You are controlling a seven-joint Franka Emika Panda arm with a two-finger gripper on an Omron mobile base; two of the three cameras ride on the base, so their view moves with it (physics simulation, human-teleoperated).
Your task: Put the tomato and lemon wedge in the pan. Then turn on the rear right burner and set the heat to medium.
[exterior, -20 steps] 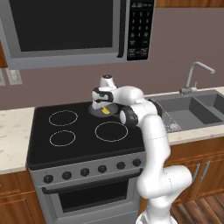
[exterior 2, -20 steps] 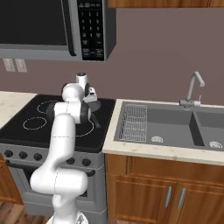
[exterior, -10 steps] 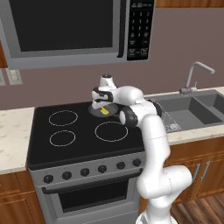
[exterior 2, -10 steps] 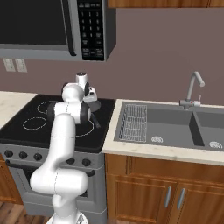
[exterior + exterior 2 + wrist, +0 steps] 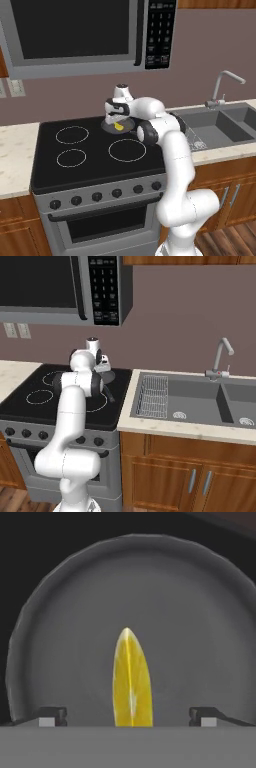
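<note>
Hand view: your gripper (image 5: 128,716) stands spread, fingertips (image 5: 50,716) apart from the lemon wedge (image 5: 131,682), which lies lengthwise between them inside the pan (image 5: 200,612).

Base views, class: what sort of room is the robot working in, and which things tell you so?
A home kitchen, rendered: a black glass cooktop with oven knobs, a microwave mounted above it, and a double sink with a faucet.

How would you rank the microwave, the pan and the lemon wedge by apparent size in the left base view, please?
1. Microwave
2. Pan, partly hidden behind the gripper
3. Lemon wedge, lying in the pan
</note>
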